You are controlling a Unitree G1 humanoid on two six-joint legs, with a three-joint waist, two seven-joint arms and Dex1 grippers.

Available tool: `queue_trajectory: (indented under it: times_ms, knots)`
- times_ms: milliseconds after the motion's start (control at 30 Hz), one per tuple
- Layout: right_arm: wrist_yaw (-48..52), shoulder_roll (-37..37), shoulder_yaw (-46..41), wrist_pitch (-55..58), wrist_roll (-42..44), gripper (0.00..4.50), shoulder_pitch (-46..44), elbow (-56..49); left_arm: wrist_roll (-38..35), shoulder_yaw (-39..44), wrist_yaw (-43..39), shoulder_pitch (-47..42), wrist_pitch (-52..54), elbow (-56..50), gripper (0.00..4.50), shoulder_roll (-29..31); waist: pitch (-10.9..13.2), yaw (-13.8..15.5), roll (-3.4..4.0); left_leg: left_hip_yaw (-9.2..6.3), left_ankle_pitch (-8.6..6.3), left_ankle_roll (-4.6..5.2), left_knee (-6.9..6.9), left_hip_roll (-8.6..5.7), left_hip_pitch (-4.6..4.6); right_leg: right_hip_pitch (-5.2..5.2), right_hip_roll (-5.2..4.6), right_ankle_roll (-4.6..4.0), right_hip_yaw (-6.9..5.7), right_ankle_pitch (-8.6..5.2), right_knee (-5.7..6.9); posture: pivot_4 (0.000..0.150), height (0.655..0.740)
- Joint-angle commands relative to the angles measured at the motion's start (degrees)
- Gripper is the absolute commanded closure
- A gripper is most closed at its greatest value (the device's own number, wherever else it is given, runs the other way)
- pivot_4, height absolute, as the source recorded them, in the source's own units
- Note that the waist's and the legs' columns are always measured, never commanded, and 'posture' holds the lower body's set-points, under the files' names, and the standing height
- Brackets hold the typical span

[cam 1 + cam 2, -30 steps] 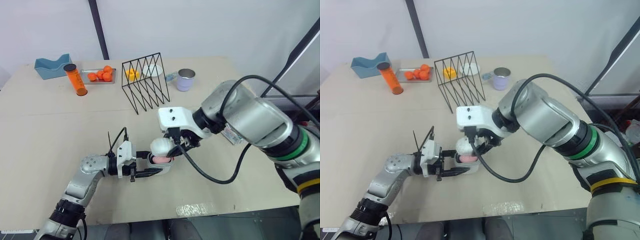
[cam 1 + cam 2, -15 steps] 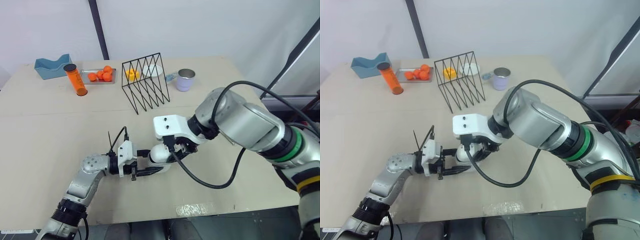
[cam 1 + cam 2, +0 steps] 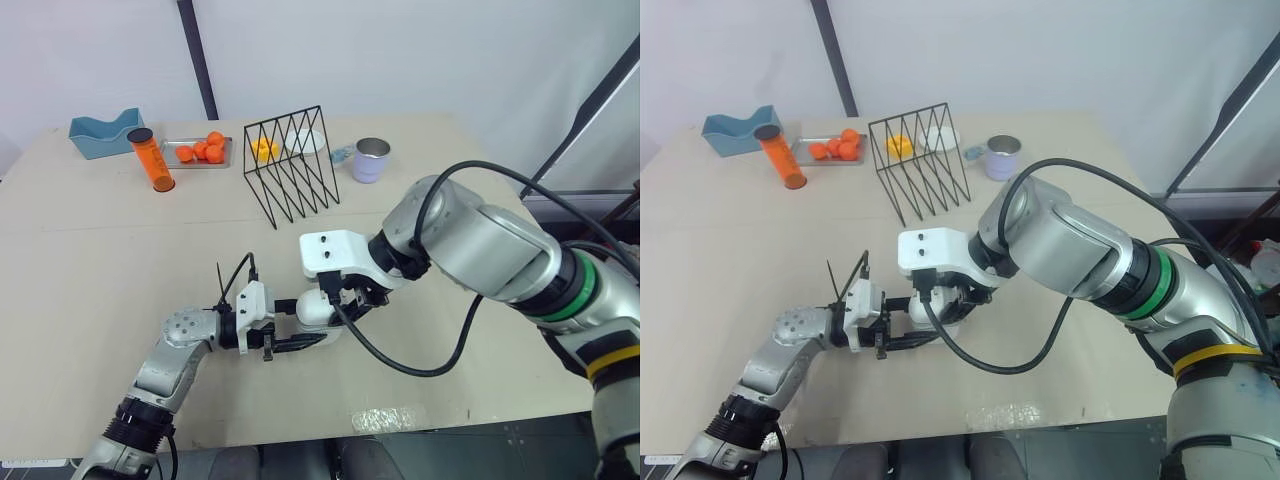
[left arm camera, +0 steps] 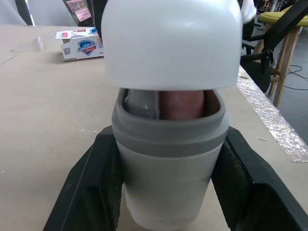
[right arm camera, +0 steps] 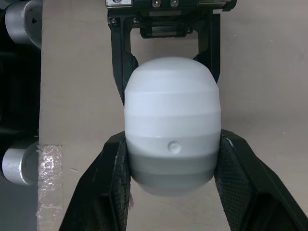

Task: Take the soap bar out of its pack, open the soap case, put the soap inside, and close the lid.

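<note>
Pink soap (image 4: pixel 180 103) sat inside the grey case base (image 4: pixel 168 178), which the left jaws clamped steady on the surface (image 3: pixel 100 270); the right jaws gripped the white lid (image 5: pixel 172 101), not yet seated.

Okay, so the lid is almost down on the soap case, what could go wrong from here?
The lid sits just above the case base with a gap. The pink soap shows in that gap above the rim, so the lid may catch on it and not seat. The right end effector and the left end effector both clamp the same case; an off-centre push could tilt the base or twist it loose.
</note>
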Motion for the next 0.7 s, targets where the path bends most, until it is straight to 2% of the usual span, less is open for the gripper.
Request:
queue_trajectory:
  times_ms: [33, 700]
  knots:
    - [-0.4, 0.6, 1.0, -0.2, 0.5, 2.65, -1.0, -0.8, 0.2, 0.1, 0.7, -0.3, -0.2, -0.5, 2.44, -0.1, 0.0, 0.0, 0.00, 0.00, 0.00, 0.00, 0.00, 0.00, 0.00, 0.00, 0.00, 0.00, 0.00, 0.00, 0.00, 0.150, 0.7400]
    - [-0.9, 1.0, 3.3, -0.4, 0.4, 2.65, -0.2, 0.0, 0.0, 0.1, 1.3, -0.3, 0.6, -1.0, 2.44, -0.6, -0.1, 0.0, -0.01, -0.01, 0.00, 0.00, 0.00, 0.00, 0.08, 0.10, 0.00, 0.02, -0.01, -0.01, 0.00, 0.150, 0.7400]
